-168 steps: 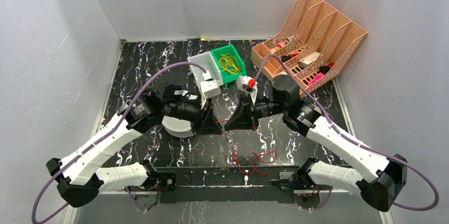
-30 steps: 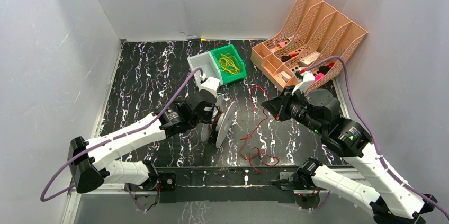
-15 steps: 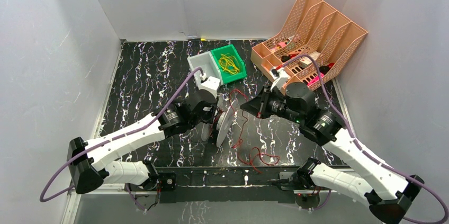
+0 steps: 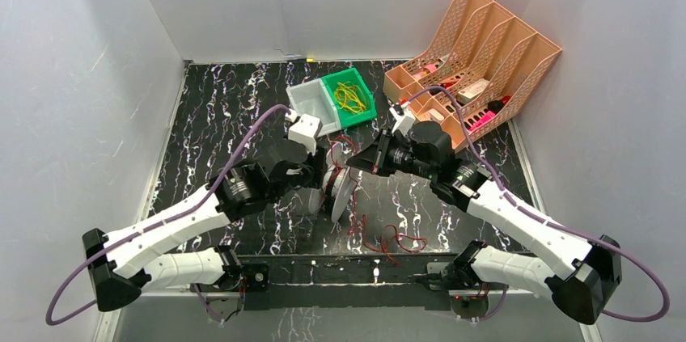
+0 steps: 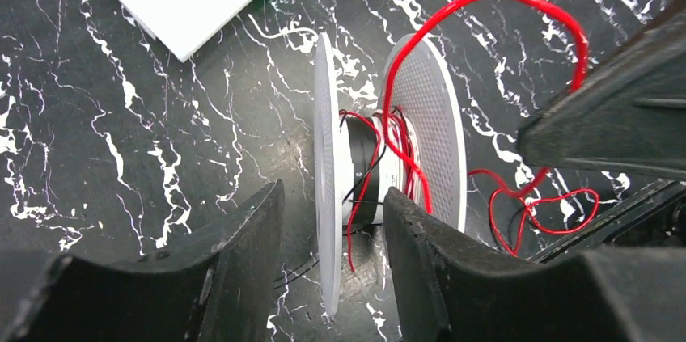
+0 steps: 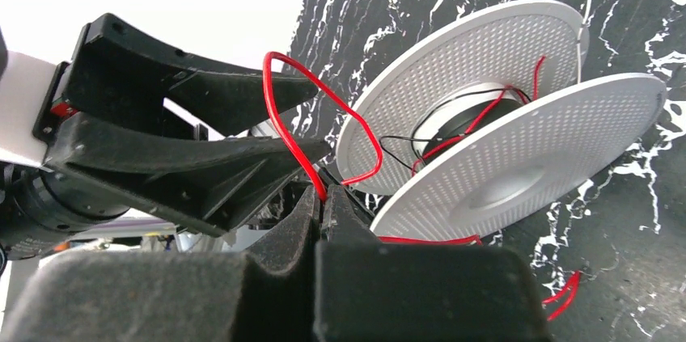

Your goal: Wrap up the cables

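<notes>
A white spool (image 4: 340, 190) with two perforated flanges stands on edge mid-table. The red cable (image 5: 402, 141) is partly wound on its hub. A loop of the cable arches up over the spool, and the rest lies in loose coils (image 4: 394, 240) near the front rail. My left gripper (image 5: 333, 190) is open. Its fingers are just clear of the spool, with no flange between them. My right gripper (image 6: 323, 195) is shut on the red cable just beside the spool, close to the left gripper's fingers (image 6: 202, 87). From above, the right gripper (image 4: 357, 160) sits at the spool's upper right.
A green bin (image 4: 362, 107) with a yellow wire tangle, joined to a white bin (image 4: 311, 99), stands just behind the spool. An orange file organiser (image 4: 485, 43) holding small items fills the back right. Grey walls close in three sides. A black rail (image 4: 348, 269) runs along the front.
My right gripper has swung left with the cable, from near the organiser to the spool. My left gripper has opened off the spool and its wrist has shifted slightly back-left.
</notes>
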